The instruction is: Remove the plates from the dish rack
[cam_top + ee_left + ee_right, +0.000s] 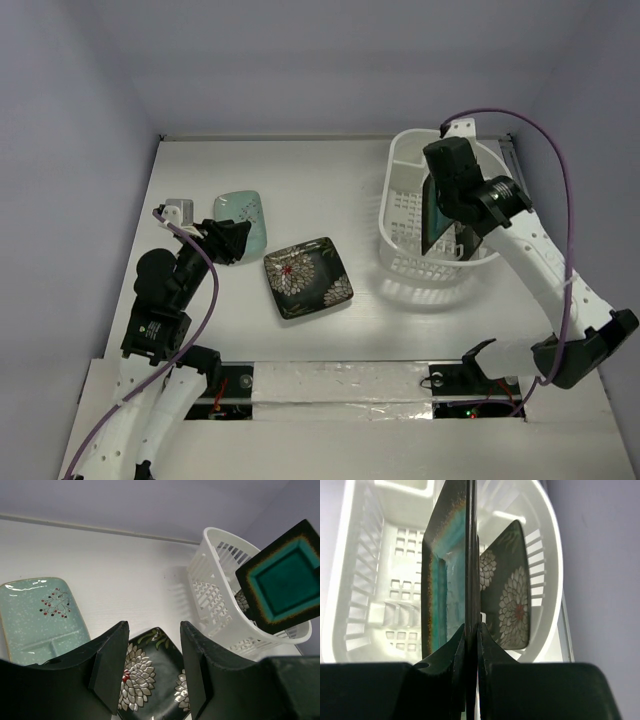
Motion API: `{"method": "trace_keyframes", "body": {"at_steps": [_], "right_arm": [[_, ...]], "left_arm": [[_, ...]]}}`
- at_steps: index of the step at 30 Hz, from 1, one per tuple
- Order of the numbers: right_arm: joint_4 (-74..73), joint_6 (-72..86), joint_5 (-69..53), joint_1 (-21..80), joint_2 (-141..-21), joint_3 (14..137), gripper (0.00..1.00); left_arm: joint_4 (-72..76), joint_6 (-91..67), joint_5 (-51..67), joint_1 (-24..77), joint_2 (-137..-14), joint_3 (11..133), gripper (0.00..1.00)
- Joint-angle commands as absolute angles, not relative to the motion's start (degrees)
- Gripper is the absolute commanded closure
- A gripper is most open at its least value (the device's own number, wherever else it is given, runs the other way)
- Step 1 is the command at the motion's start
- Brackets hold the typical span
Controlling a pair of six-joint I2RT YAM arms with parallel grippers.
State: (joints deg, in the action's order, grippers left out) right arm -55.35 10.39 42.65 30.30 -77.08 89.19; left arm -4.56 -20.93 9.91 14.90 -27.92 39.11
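My right gripper (471,625) is shut on the edge of a dark square plate with a teal face (442,580), held on edge over the white dish rack (400,165). The same plate (286,582) shows raised above the rack (220,600) in the left wrist view. A second dark flower plate (512,595) leans inside the rack (370,580). Another dark flower plate (307,277) lies flat on the table, and the mint-green plate (242,215) lies to its left. My left gripper (238,240) is open and empty, above the table between these two plates (150,680) (37,612).
The rack stands at the back right near the right wall. The table's back edge (100,528) meets the grey wall. The right arm (545,270) runs along the right side.
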Motion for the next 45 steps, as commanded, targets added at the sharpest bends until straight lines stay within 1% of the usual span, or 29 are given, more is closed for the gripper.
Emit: {"method": "trace_keyframes", "body": {"at_steps": [1, 6, 11, 12, 13, 15, 16, 17, 23, 28, 32, 36, 41, 45], "right_arm": [[-51.8, 11.4, 49.5, 31.8, -72.6, 94.3, 1.0], [-50.3, 13.1, 48.7, 36.3, -67.7, 98.6, 1.0], [-43.8, 14.5, 45.9, 42.7, -60.8, 98.0, 1.0], [-41.6, 15.0, 42.3, 43.2, -59.3, 96.8, 1.0], [-40.0, 15.2, 42.3, 43.2, -59.2, 95.7, 1.0], [-36.4, 16.4, 34.2, 44.5, -57.8, 92.8, 1.0], [-31.9, 17.9, 30.9, 44.5, -57.6, 88.8, 1.0], [-29.6, 18.7, 25.0, 45.3, -57.7, 86.9, 1.0], [-11.1, 27.8, 14.1, 49.4, -62.2, 73.9, 1.0], [2.1, 34.1, 11.1, 52.7, -66.9, 69.6, 1.0], [6.3, 37.3, 9.8, 54.0, -72.4, 67.9, 1.0], [10.4, 40.5, 9.3, 54.0, -75.3, 63.9, 1.0], [15.1, 43.3, 11.0, 54.0, -77.3, 58.3, 1.0], [16.5, 44.6, 12.0, 54.0, -79.2, 56.4, 1.0]], "left_arm": [[-2.0, -21.2, 10.4, 14.7, -27.9, 39.8, 0.58], [-2.0, -21.2, 10.3, 14.7, -27.9, 39.8, 0.58], [-2.0, -21.2, 10.0, 14.7, -28.1, 39.8, 0.58], [-2.0, -21.2, 10.0, 14.7, -28.2, 39.8, 0.58], [-2.0, -21.2, 9.8, 14.7, -28.2, 39.8, 0.58], [-2.1, -21.2, 9.8, 14.7, -28.4, 39.9, 0.58], [-2.1, -21.1, 9.8, 14.1, -28.5, 39.9, 0.58], [-2.0, -21.2, 9.8, 14.1, -28.5, 39.9, 0.58], [-2.3, -21.0, 9.1, 14.1, -28.2, 39.9, 0.58], [-2.4, -21.0, 9.0, 14.1, -28.2, 39.9, 0.58], [-2.5, -21.0, 8.8, 14.1, -28.0, 39.9, 0.58], [-2.5, -20.9, 8.9, 14.1, -27.9, 39.9, 0.58], [-2.4, -21.1, 9.1, 14.1, -28.1, 39.8, 0.58], [-2.3, -21.1, 9.2, 14.1, -28.1, 39.8, 0.58]]}}
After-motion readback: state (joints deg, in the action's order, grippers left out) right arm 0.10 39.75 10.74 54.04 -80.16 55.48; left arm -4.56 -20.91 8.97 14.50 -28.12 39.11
